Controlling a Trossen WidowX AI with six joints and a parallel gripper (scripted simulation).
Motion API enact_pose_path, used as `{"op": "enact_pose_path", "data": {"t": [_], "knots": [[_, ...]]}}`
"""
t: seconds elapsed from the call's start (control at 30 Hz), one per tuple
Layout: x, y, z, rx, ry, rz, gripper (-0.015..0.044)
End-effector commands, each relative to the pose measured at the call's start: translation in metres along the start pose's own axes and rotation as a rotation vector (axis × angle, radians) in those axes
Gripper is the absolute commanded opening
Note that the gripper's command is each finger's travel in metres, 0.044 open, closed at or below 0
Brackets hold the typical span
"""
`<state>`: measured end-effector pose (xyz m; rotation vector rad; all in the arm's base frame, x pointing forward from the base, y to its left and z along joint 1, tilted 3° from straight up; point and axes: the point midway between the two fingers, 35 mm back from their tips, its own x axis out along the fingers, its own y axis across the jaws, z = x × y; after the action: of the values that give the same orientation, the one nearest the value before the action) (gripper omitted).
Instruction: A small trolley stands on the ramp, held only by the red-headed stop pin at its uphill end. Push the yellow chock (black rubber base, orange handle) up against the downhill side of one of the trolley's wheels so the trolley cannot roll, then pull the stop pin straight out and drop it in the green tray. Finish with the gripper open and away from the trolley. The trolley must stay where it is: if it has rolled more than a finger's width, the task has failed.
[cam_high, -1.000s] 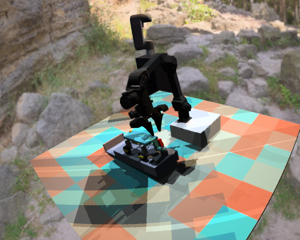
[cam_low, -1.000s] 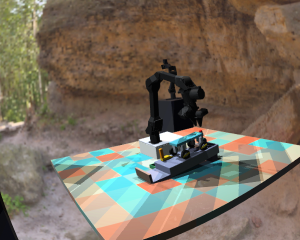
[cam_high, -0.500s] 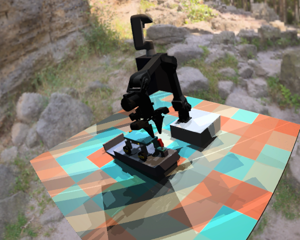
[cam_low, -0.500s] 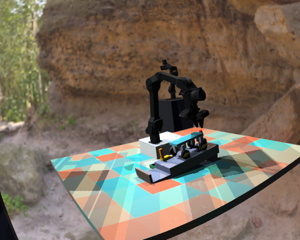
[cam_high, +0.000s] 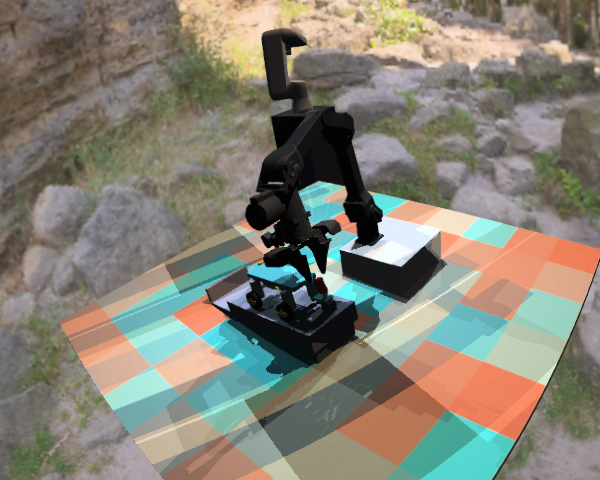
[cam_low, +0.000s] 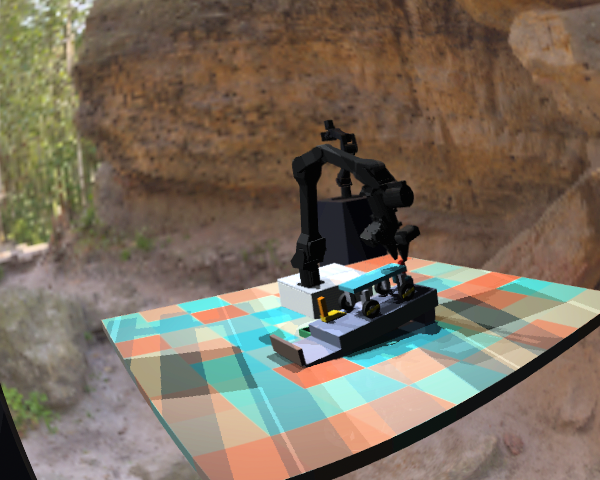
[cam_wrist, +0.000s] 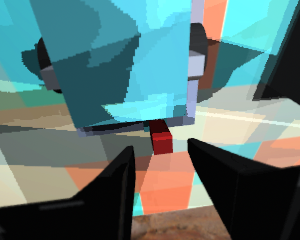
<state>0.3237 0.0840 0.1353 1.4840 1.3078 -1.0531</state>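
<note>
The trolley with a blue top (cam_high: 275, 276) (cam_low: 370, 279) (cam_wrist: 110, 60) stands on the grey ramp (cam_high: 300, 342) (cam_low: 327, 329). The red-headed stop pin (cam_high: 320, 286) (cam_low: 400, 262) (cam_wrist: 162, 143) stands at the trolley's uphill end. My gripper (cam_high: 316, 277) (cam_low: 400, 258) is partly open and empty, pointing down at the pin head; in the wrist view the head shows between the two fingertips. The yellow chock (cam_low: 334, 314) with its orange handle lies on the ramp close to a downhill wheel; I cannot tell whether they touch. The green tray (cam_low: 304, 330) is mostly hidden behind the ramp.
The white base block (cam_high: 390, 240) (cam_low: 295, 295) of the arm stands beside the ramp. A grey end board (cam_high: 227, 282) (cam_low: 286, 349) closes the ramp's low end. A dark pedestal (cam_low: 336, 230) with another black device stands behind the table.
</note>
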Motion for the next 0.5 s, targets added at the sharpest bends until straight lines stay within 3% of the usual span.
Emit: {"op": "enact_pose_path", "data": {"t": [0.0,0.47], "knots": [[0.003,-0.002,0.0,0.005,0.003,-0.008,0.019],[0.018,0.001,-0.001,0.005,0.003,-0.008,0.019]]}}
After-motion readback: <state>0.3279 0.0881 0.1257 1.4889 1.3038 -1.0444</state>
